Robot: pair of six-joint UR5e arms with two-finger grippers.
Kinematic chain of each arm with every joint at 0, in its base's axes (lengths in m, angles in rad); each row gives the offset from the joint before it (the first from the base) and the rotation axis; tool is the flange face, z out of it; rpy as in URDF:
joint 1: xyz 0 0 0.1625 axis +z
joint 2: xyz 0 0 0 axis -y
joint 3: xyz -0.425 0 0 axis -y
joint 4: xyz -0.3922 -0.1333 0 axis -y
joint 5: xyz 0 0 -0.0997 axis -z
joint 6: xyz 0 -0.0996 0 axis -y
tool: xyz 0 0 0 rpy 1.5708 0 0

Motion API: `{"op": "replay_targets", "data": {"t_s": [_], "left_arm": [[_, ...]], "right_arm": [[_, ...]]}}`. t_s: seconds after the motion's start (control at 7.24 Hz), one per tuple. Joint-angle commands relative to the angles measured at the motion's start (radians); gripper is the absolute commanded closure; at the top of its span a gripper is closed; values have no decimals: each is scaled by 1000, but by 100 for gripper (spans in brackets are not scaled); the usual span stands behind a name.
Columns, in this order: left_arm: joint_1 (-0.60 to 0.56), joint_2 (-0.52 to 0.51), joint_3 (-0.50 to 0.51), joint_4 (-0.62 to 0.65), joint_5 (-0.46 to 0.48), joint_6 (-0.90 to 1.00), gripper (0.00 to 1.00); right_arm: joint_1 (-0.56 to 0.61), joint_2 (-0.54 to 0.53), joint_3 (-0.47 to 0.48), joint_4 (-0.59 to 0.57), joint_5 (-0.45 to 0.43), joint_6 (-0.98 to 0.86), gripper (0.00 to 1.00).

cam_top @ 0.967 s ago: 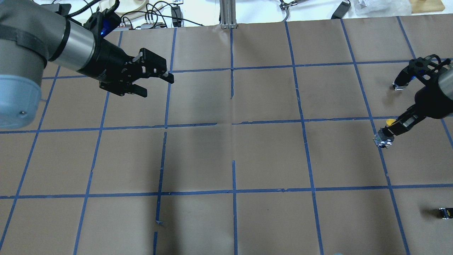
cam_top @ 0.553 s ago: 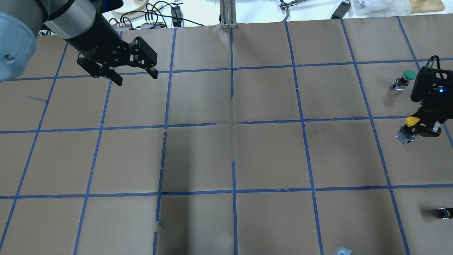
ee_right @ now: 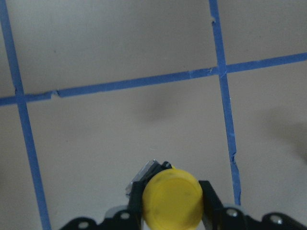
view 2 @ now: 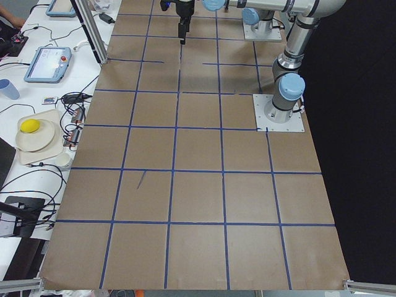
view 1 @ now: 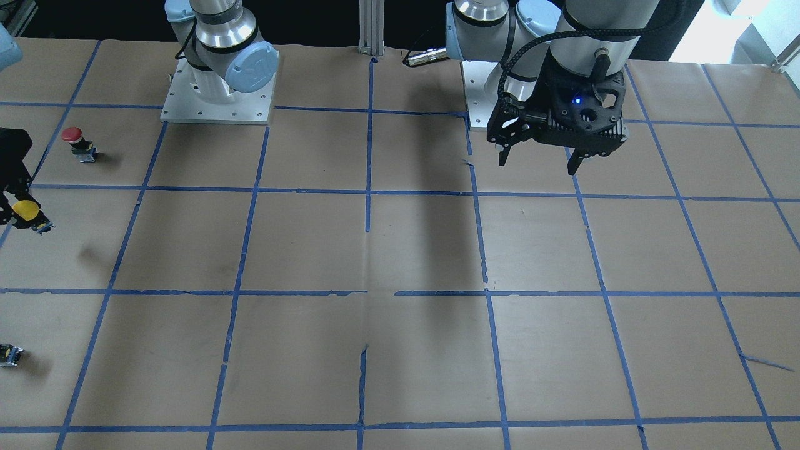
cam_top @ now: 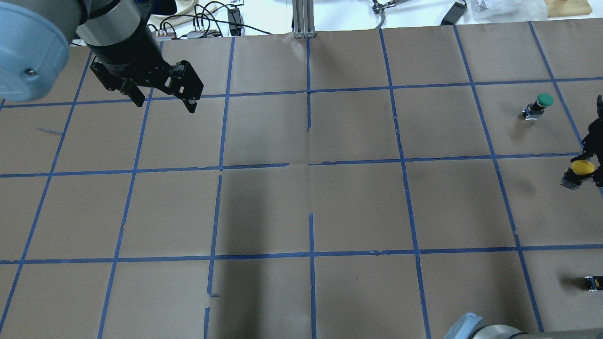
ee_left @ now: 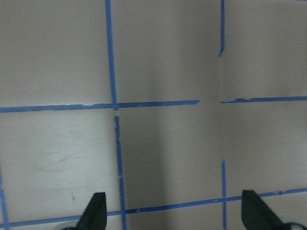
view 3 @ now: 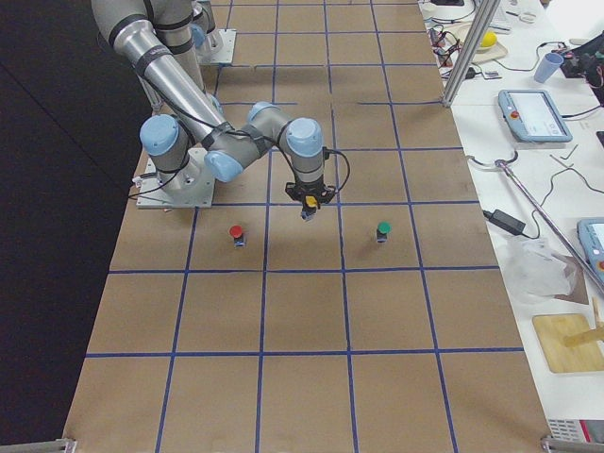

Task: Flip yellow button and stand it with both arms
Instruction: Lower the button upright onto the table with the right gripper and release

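Observation:
The yellow button [cam_top: 582,167] has a round yellow cap on a black body with metal contacts. My right gripper [cam_top: 588,173] is shut on it at the table's right edge and holds it above the paper. In the right wrist view the cap [ee_right: 171,203] faces the camera between the fingers [ee_right: 209,196]. The button also shows in the front view [view 1: 25,210] and the right side view [view 3: 307,208]. My left gripper [cam_top: 166,104] hangs open and empty over the far left of the table, also seen in the front view [view 1: 537,164], far from the button.
A green-capped button [cam_top: 541,101] stands beyond the yellow one. A red-capped button [view 1: 73,135] stands nearer the robot. Its small black body shows at the right edge of the top view. The table [cam_top: 311,207] is brown paper with a blue tape grid.
My right gripper has carried the yellow button to the right, toward the table edge, which uncovers the green button. My left gripper has moved left and away and turned to point down.

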Motion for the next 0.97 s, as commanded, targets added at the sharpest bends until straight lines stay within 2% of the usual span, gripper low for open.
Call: {"op": "replay_targets", "data": {"t_s": [0.0,0.14,0.28,0.55,0.69,0.83], "left_arm": [[16,1,-3,1,-21,10,0],[28,1,-8,2,-23,10,0],[33,1,0,2,-23,11,0],[33,-2,6,5,-23,11,0],[33,-1,9,6,-21,16,0],[33,-1,12,9,-21,33,0]], "right_arm": [[-52,53,1,53,65,-400,86],[-75,78,-8,49,149,-480,87],[-97,92,-7,54,189,-509,87],[-103,100,-8,55,174,-510,86],[-103,103,-5,60,176,-506,79],[-103,119,-1,58,176,-501,45]]}}
